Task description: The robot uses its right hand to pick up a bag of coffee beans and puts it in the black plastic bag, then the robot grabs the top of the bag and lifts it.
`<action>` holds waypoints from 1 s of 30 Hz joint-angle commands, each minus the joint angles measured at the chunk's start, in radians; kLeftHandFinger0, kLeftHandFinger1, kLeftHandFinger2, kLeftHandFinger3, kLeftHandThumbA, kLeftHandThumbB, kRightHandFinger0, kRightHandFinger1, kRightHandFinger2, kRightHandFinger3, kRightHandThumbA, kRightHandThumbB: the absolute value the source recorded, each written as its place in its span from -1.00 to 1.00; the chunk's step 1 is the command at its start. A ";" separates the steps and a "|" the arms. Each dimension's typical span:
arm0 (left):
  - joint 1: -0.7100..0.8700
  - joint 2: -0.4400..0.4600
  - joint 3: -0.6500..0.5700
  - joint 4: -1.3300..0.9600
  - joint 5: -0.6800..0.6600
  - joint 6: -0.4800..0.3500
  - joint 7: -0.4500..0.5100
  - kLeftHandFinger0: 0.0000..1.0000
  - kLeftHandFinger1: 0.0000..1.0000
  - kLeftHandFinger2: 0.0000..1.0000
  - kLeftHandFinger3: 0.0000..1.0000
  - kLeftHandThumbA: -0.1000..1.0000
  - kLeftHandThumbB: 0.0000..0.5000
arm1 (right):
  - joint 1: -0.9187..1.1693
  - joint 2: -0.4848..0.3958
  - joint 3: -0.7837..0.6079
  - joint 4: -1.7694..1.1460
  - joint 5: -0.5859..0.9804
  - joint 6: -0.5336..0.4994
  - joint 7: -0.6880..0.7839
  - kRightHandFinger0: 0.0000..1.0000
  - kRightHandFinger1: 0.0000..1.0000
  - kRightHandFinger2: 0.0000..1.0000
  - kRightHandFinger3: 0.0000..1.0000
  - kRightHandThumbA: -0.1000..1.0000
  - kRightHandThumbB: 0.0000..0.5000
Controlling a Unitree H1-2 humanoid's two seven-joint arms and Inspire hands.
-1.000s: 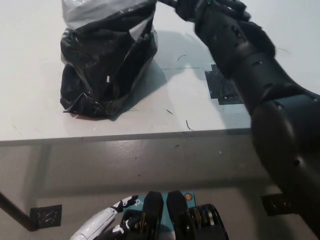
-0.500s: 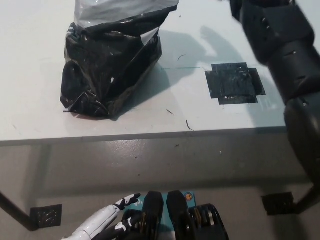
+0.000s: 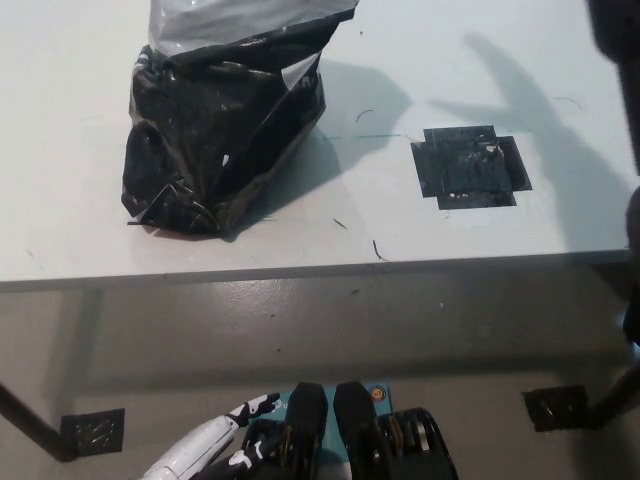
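The black plastic bag (image 3: 215, 130) stands upright on the white table (image 3: 400, 235) at the upper left, its shiny top reaching past the picture's upper edge. No bag of coffee beans shows anywhere; the inside of the plastic bag is hidden. Only slivers of my black right arm (image 3: 614, 45) show along the right edge, and its shadow falls across the table; the hand itself is out of the picture. My white left hand (image 3: 215, 440) rests low at the bottom left, below the table, fingers apart and holding nothing.
A square patch of black tape (image 3: 468, 167) lies on the table right of the bag. The table's front edge (image 3: 320, 272) runs across the middle. Below it is grey floor with small black tape marks (image 3: 92, 430) and a table leg at the right.
My right arm has pulled away from the bag's top to the right and almost out of view. The bag stays standing on the table. The left hand has not moved.
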 commanded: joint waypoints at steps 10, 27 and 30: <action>0.000 0.006 0.104 0.004 -0.086 -0.039 0.063 1.00 1.00 1.00 1.00 0.91 -0.10 | 0.291 -0.394 -0.125 -1.191 0.126 0.166 -0.005 1.00 1.00 1.00 1.00 1.00 0.78; -0.045 -0.048 0.225 0.049 -0.206 -0.137 0.128 1.00 1.00 1.00 1.00 1.00 -0.01 | 1.095 -0.284 -0.345 -1.620 0.244 -0.103 -0.045 1.00 1.00 1.00 1.00 1.00 0.59; -0.036 -0.050 0.236 0.048 -0.201 -0.143 0.137 1.00 1.00 1.00 1.00 1.00 0.04 | 1.242 -0.186 -0.305 -1.617 0.193 -0.137 -0.028 1.00 1.00 1.00 1.00 1.00 0.56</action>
